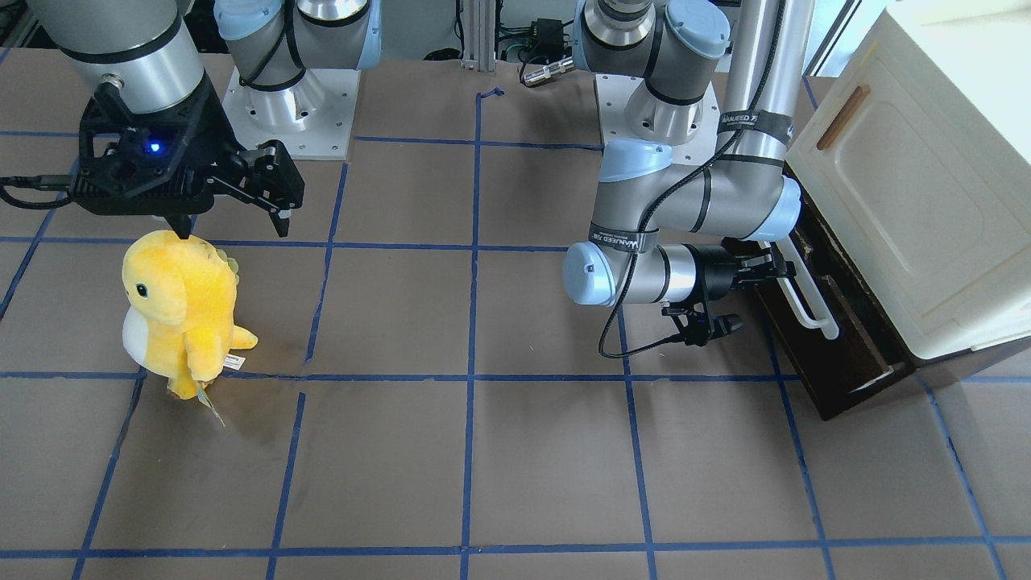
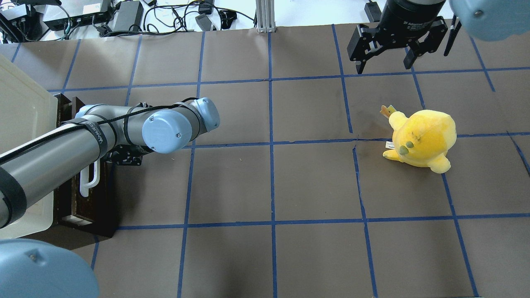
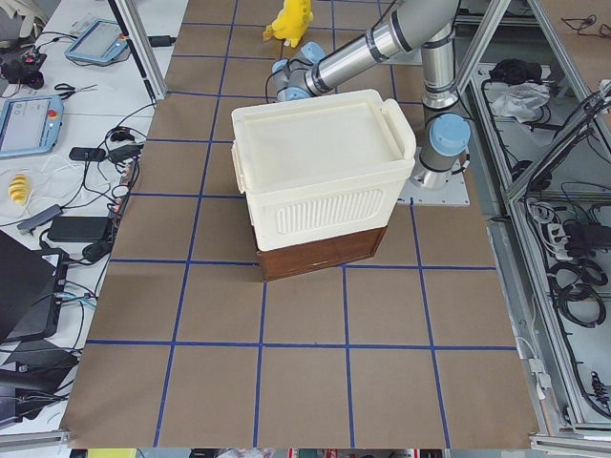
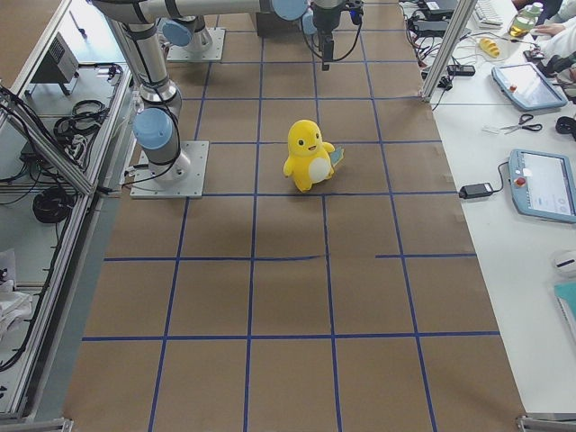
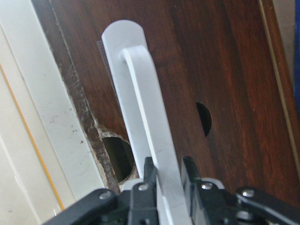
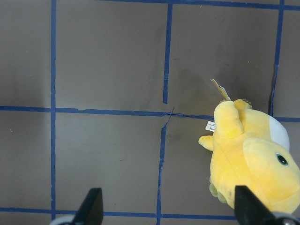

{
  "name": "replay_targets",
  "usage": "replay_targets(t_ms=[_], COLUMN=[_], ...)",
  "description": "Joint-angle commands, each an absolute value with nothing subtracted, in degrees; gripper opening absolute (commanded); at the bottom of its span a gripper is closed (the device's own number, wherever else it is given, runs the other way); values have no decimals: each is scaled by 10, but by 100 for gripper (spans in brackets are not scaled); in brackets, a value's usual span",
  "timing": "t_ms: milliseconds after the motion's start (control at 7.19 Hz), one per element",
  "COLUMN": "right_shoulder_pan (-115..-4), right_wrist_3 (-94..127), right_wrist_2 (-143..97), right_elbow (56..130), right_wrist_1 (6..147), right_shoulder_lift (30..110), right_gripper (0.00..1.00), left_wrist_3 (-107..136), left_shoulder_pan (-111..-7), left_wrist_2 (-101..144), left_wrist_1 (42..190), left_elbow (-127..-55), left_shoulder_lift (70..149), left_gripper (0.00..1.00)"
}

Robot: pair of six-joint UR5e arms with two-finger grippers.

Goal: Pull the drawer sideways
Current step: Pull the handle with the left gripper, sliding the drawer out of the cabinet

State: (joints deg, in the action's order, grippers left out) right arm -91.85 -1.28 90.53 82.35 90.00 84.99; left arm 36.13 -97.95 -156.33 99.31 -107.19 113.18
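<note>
The dark brown drawer sits under the cream cabinet and stands slightly out, with a sliver of pale interior showing. Its long white bar handle runs along the front. My left gripper is shut on this handle near one end. The left wrist view shows both fingers pinching the white bar against the drawer front. In the overhead view my left arm covers that gripper, and the handle shows below it. My right gripper is open and empty, high above the table, far from the drawer.
The cream cabinet with a small wooden handle stands on top of the drawer unit. A yellow plush toy stands under the right gripper, also in the right wrist view. Brown table with blue tape grid.
</note>
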Motion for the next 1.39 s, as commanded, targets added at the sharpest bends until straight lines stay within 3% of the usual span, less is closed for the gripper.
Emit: replay_targets(t_ms=[0, 1252], right_shoulder_pan=[-918, -918], right_wrist_3=[-12, -12], right_wrist_2=[905, 905], right_elbow=[824, 824], right_wrist_1=[900, 900], right_shoulder_lift=[850, 850], right_gripper=[100, 100], left_wrist_3=[361, 353], left_shoulder_pan=[-988, -1028], left_wrist_2=[-1563, -1537], left_wrist_1=[993, 998], left_elbow=[-1070, -1037], left_shoulder_lift=[1132, 1134], left_gripper=[27, 27])
